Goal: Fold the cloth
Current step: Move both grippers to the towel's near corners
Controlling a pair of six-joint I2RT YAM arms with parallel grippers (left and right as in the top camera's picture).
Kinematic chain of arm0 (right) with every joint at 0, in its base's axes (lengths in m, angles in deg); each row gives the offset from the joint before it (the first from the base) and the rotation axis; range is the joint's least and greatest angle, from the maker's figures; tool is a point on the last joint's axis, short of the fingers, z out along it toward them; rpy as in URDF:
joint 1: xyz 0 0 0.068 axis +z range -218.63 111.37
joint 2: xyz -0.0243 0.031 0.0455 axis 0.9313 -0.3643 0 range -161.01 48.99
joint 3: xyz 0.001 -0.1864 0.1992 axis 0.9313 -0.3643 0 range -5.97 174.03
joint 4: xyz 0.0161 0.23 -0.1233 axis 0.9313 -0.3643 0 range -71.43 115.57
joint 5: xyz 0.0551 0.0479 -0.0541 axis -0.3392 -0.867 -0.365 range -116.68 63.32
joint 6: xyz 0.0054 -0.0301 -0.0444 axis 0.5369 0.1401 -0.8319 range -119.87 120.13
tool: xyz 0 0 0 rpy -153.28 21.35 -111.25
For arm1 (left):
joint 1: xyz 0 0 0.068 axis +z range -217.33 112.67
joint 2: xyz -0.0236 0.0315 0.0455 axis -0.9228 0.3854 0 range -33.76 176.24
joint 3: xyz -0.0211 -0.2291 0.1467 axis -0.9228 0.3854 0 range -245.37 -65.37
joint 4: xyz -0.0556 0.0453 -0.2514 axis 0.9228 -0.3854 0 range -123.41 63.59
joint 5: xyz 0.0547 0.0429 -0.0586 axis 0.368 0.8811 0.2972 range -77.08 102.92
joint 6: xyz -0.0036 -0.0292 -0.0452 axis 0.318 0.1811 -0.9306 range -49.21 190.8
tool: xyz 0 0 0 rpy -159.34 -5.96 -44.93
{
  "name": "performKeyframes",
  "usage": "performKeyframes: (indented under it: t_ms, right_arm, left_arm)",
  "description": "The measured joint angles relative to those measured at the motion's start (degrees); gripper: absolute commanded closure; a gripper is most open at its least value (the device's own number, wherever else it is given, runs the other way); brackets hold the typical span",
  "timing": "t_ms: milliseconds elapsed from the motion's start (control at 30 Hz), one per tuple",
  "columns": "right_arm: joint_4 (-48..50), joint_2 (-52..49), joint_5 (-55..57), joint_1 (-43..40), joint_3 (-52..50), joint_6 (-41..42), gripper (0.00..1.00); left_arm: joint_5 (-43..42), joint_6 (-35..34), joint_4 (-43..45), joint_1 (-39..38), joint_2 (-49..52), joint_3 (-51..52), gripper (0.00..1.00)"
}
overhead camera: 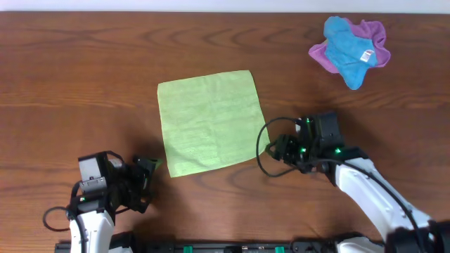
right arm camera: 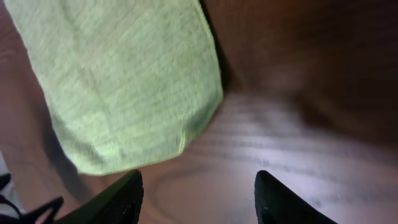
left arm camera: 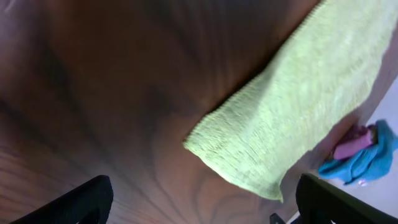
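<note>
Just ahead of both tools, lying flat on the table: the cloth, with a near corner facing each. Left gripper spread wide, right gripper parted, both empty. Danger now, probably: closing too shallow, losing a corner mid-lift, folding crooked or bunched.
</note>
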Motion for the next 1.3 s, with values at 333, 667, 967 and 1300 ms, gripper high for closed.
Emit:
performKeyframes:
  t_ms: [333,667,967,1300]
  right_arm:
    - [8.9,-8.87,-1.38,-0.09,-0.07,4.33,0.46]
    - [14.23,-12.33,-3.15,-0.11,-0.07,7.43,0.48]
    - [16.5,-14.12,-4.74,-0.13,-0.07,9.55,0.59]
    - [16.41,-14.78,-5.03,-0.13,-0.07,9.97,0.73]
  left_arm:
    - [-0.35,-5.92,4.22,0.0,0.61,1.7,0.05]
    - [-0.35,-9.66,4.76,0.0,3.63,1.7,0.05]
    - [-0.31,-9.7,14.08,-3.63,9.79,1.73,0.04]
    - [-1.88,-10.97,20.52,-8.66,14.86,1.25,0.05]
